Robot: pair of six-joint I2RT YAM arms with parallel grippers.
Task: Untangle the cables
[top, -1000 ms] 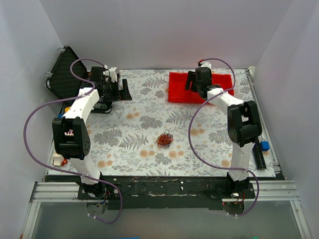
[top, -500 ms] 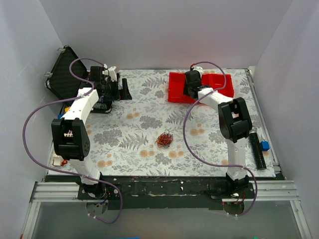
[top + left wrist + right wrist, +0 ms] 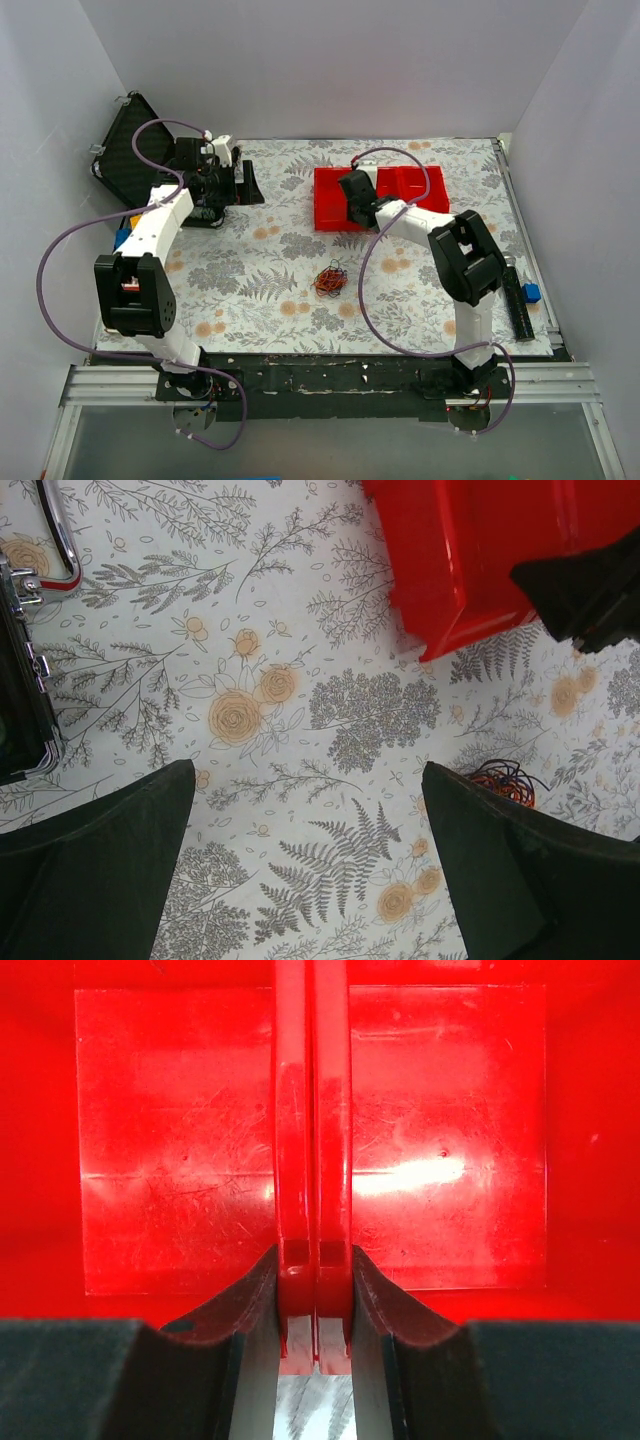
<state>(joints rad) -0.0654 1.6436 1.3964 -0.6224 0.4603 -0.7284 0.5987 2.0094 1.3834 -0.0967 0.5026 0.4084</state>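
1. Near the middle of the floral table point(image 3: 260, 290), a little toward 6 o'clock: the cables point(image 3: 330, 280), a small clump of thin orange-red and dark wires, lying flat and touching no gripper
2. In the left wrist view, same clump at about 4 o'clock, partly hidden behind one dark finger
3. Left gripper point(image 3: 310, 865): opened wide, fingers far apart, holding nothing, only the flowered cloth between them
4. In the top view, placed between 10 and 11 o'clock from the cables, well apart from them and just beside the black case point(image 3: 125, 160)
5. Right gripper point(image 3: 315, 1310): closed on the middle ridge of the red tray point(image 3: 425, 190), one finger pressing on each side of it
6. Red tray at 1 o'clock from the cables, near but not touching
7. At 3 o'clock, by the table edge: a blue block point(image 3: 531, 293) beside a black bar point(image 3: 519, 310)
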